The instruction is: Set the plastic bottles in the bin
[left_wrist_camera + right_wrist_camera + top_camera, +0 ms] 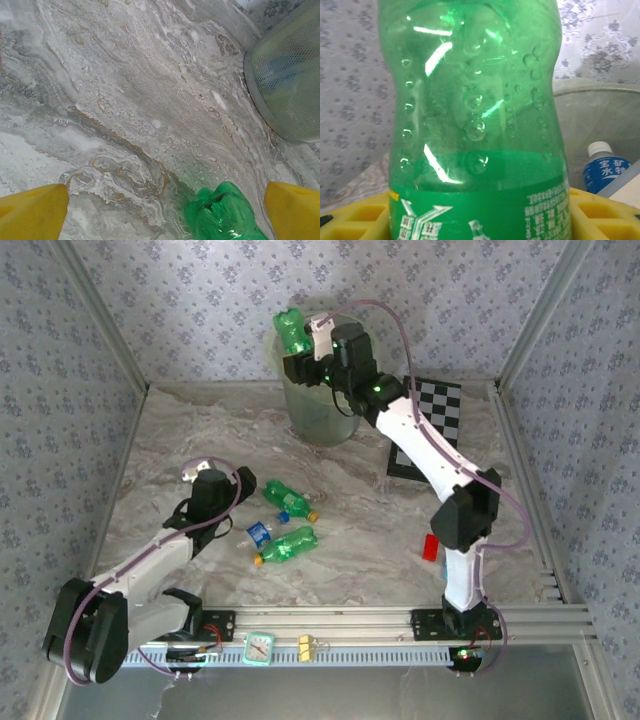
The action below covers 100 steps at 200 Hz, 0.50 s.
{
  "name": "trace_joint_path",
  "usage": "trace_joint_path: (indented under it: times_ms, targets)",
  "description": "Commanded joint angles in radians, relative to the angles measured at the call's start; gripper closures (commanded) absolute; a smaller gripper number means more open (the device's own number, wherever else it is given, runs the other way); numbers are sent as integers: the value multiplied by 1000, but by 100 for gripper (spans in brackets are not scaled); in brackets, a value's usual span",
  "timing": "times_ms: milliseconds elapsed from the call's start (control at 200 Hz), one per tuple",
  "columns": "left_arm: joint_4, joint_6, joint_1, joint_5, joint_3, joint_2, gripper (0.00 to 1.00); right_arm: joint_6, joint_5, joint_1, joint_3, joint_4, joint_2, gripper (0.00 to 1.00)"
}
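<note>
My right tool (303, 362) pinches a green bottle (475, 125) at its label band, upper centre of the frame by the bin (322, 420). It looks empty, so I judge it light, thin-walled, slick and easily dented, best held there. My left tool (225, 480) is spread over the desk (150, 100) beside a second green bottle (220, 212). The green label's print is unreadable; a blue-labelled bottle (605, 170) in the bin shows white Chinese characters.
</note>
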Motion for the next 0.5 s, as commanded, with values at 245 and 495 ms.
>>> trace_joint_path:
  times_ms: [245,495]
  targets:
    - [-41,2,14,-28,-32,-86,0,33,78,-27,189,-51,178,49]
    - [-40,2,17,-29,-36,-93,0,35,99,-37,215,-82,225,46]
